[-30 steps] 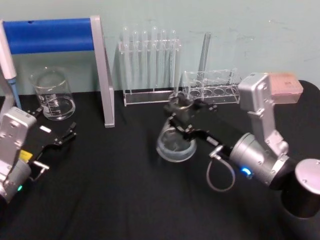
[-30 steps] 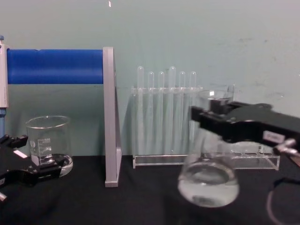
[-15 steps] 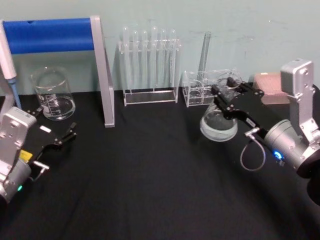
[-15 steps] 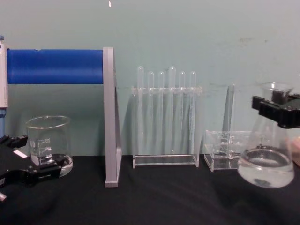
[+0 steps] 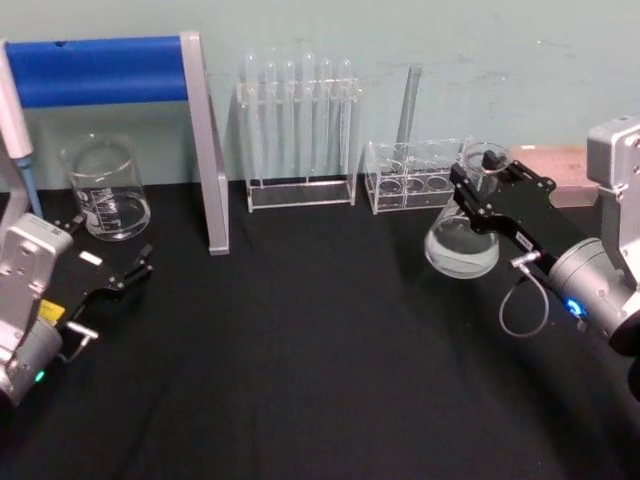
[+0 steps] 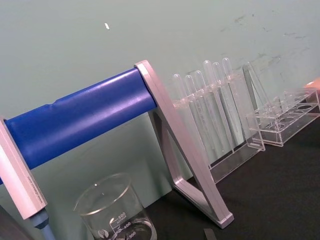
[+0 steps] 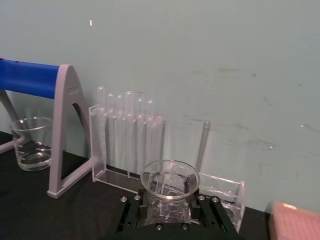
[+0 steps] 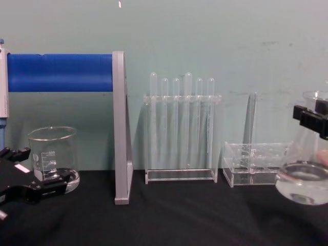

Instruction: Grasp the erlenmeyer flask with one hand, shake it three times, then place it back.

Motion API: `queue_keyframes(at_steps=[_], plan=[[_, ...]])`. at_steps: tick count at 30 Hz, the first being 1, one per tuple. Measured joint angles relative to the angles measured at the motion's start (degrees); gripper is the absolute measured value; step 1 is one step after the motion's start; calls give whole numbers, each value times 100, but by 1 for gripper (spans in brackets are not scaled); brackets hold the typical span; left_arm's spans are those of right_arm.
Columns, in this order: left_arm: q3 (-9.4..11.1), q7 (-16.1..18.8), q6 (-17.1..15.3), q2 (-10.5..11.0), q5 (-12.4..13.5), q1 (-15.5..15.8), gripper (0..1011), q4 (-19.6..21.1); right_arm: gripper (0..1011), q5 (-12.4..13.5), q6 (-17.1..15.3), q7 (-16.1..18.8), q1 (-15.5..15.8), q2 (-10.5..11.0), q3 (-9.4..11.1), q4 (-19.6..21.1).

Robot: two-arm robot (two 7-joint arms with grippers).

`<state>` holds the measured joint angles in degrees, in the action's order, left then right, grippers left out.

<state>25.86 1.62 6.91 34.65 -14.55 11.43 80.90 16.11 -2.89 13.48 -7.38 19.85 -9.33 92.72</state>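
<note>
Erlenmeyer flask (image 5: 462,245), clear, conical, liquid inside, neck clamped in right gripper (image 5: 489,178).

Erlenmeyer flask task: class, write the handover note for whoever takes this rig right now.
Right tool: shut on the neck of the erlenmeyer flask. The flask is tilted, seemingly off the table, in front of the low clear rack.
Left tool: open, parked near the beaker.
Done: grasp.
Left: finish shakes (count unknown), then set the flask back down.
</note>
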Motion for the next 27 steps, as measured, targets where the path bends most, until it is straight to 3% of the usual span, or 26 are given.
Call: queue_keyframes(at_steps=[7,21,27], plan=[[0,0,0,0,0,0,1001,0,450,-10,-7,163,9,-74,-107,54],[0,0,0,0,0,0,1001,0,450,48,-40,679,-3,-86,-756,222],[0,0,0,0,0,0,1001,0,449,88,-46,737,-43,-68,-912,221]])
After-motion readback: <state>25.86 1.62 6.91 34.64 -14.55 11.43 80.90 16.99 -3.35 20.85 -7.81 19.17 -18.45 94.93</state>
